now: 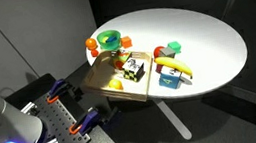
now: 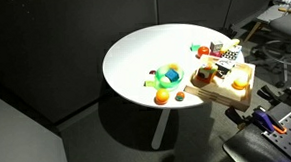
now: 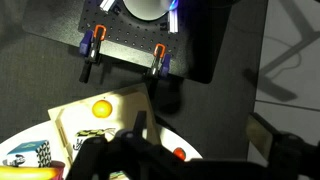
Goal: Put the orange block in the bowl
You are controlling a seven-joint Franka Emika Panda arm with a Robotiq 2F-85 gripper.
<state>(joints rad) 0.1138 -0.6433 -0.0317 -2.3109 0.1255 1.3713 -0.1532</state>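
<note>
Exterior view: white round tabletop [image 1: 203, 31]. One orange block [image 1: 91, 46] sits on it just beside the rim of the one green bowl [image 1: 109, 39], outside the bowl, on the side toward the middle of the table. The block reads as a small compact shape, and its long axis and heading cannot be told at this size. One wooden tray [image 1: 97, 79] lies near the bowl at the table edge, with one yellow ball [image 1: 116, 83] on it. The gripper does not show here. Exterior view from another side: the orange block [image 2: 162, 96] is again on the tabletop [image 2: 134, 52], close against the bowl [image 2: 171, 70] on the side farthest from the camera and not inside it. Something blue lies in the bowl. The tray [image 2: 214, 92] is beside the bowl, toward the robot. The block's axis is again too small to read. Count: one bowl, one orange block, one tray. Wrist view: the gripper [image 3: 165, 160] fills the lower edge as a dark, blurred mass above the tray [image 3: 75, 125]. Whether the fingers stand apart or together cannot be told. One yellow ball [image 3: 101, 108] rests on the tray. Two orange clamps [image 3: 92, 42] grip the dark base plate beyond the tray. The orange block and the bowl are not seen in this view.
</note>
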